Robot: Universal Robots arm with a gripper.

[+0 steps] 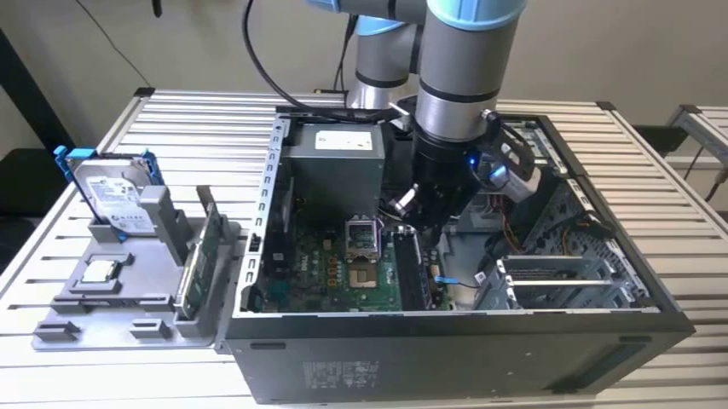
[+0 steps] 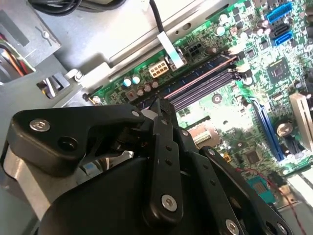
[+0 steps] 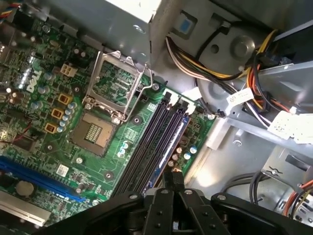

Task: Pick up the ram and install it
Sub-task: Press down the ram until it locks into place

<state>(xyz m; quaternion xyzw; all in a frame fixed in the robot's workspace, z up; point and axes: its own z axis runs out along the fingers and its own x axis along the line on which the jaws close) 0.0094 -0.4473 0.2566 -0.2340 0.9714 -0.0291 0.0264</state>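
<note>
The ram point(image 3: 172, 144), a thin dark blue stick, stands on edge in one of the black memory slots point(image 3: 151, 147) of the green motherboard point(image 1: 330, 273) inside the open computer case. My gripper point(image 3: 173, 177) is shut, its black fingertips pressed together over the ram's far part. I cannot tell whether they touch it. In the second wrist view the gripper point(image 2: 163, 104) points down at the end of the slot row point(image 2: 205, 83). In the exterior view the gripper point(image 1: 418, 223) is deep in the case, above the slots.
The empty processor socket point(image 3: 110, 93) lies beside the slots. Cable bundles point(image 3: 244, 78) and a metal drive cage point(image 1: 569, 273) crowd the other side. At the exterior view's left, a grey tray point(image 1: 68, 328) holds a hard drive point(image 1: 112, 196) and an upright green card point(image 1: 199, 264).
</note>
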